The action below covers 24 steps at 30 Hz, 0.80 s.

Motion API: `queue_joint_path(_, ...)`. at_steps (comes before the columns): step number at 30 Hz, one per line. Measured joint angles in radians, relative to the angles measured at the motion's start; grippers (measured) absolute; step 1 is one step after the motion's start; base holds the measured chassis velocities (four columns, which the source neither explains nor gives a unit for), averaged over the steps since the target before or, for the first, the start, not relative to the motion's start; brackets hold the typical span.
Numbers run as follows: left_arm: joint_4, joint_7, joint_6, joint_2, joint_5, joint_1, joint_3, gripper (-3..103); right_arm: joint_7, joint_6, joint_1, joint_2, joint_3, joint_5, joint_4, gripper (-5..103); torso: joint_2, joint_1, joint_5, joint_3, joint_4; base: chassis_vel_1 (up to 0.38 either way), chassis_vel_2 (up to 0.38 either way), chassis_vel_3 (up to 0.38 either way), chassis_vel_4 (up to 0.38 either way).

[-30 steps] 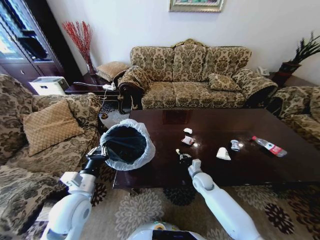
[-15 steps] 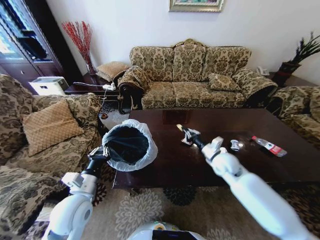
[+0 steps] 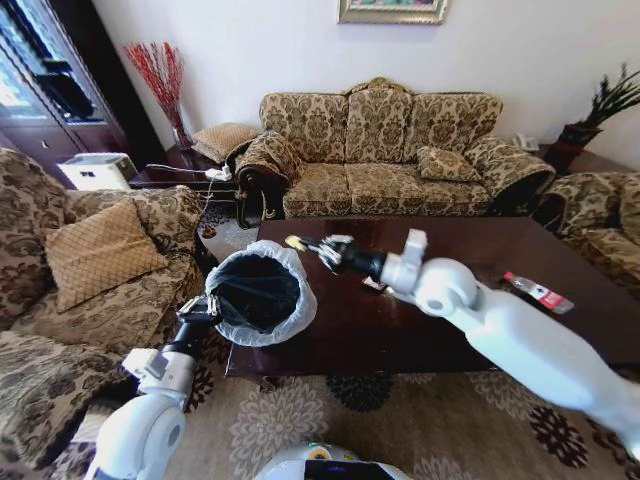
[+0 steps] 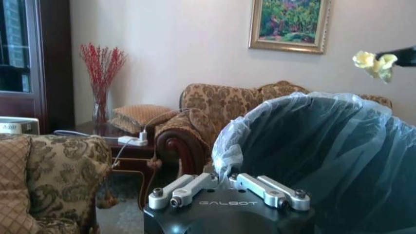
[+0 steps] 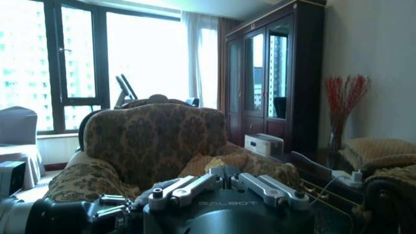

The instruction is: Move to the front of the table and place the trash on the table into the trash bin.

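We're holding the trash bin (image 3: 258, 293) by its rim in the left pincer (image 3: 197, 306) at the counter's (image 3: 420, 330) near-left corner, right pincer (image 3: 312, 247) clamped on a yellowish scrap (image 3: 294, 242) above it, not dropped yet; bottle (image 3: 538, 293) remaining far right.

- Coffee table (image 3: 330, 335): low, rectangular, glossy dark brown top; stands on patterned carpet (image 3: 300, 425) in front of the sofa.
- Clear plastic bottle (image 3: 536, 292), red label, lying on its side near the table's right end.
- Small red-white wrapper (image 3: 374, 285) near the centre, partly hidden behind the robot's arm.
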<state>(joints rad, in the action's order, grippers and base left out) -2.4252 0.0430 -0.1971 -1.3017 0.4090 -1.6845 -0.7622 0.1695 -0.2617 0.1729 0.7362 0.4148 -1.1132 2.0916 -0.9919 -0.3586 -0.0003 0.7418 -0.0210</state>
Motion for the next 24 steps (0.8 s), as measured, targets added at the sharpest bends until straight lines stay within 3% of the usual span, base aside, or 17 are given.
queue_joint_path(6, -0.009, 0.012, -0.051, 0.011, 0.02, 0.0, 0.0, 3, -0.055, -0.019, -0.092, 0.044, 0.126, -0.027, 0.006, 0, 0.0, 0.0, 0.0001, 0.0, 0.0004, 0.0, 0.0, 0.0, 0.0)
queue_joint_path(8, -0.039, 0.048, -0.156, 0.049, 0.08, 0.007, -0.006, 3, -0.085, -0.021, -0.132, 0.077, 0.196, -0.027, 0.0, 0, 0.0, 0.0, 0.0001, 0.0, 0.0003, 0.0, 0.0, 0.0, 0.0)
queue_joint_path(9, -0.039, 0.048, -0.156, 0.049, 0.08, 0.007, -0.006, 3, -0.085, -0.021, -0.132, 0.077, 0.196, -0.027, 0.0, 0, 0.0, 0.0, 0.0001, 0.0, 0.0003, 0.0, 0.0, 0.0, 0.0)
queue_joint_path(12, -0.07, 0.103, -0.258, 0.107, 0.172, 0.027, -0.011, 3, -0.122, -0.034, -0.165, 0.115, 0.245, -0.024, -0.009, 0, 0.0, 0.0, 0.0, 0.0, 0.0003, 0.0, 0.0, 0.0, 0.0)
queue_joint_path(20, -0.074, 0.143, -0.314, 0.14, 0.213, 0.039, -0.007, 3, -0.192, -0.08, -0.189, 0.131, 0.288, -0.007, -0.011, -2, 0.0, 0.0, 0.0001, 0.0, 0.0003, 0.0, 0.0, 0.0, 0.0)
queue_joint_path(22, -0.068, 0.147, -0.32, 0.145, 0.218, 0.046, -0.003, 3, -0.208, -0.087, -0.208, 0.134, 0.299, -0.014, -0.01, 14, 0.0, 0.0, 0.0, 0.0, 0.0003, 0.0, 0.0, 0.0, 0.0)
queue_joint_path(24, -0.068, 0.147, -0.32, 0.146, 0.218, 0.048, -0.003, 3, -0.21, -0.088, -0.212, 0.135, 0.3, -0.018, -0.01, 14, 0.0, 0.0, 0.0001, 0.0, 0.0003, 0.0, 0.0, 0.0, 0.0)
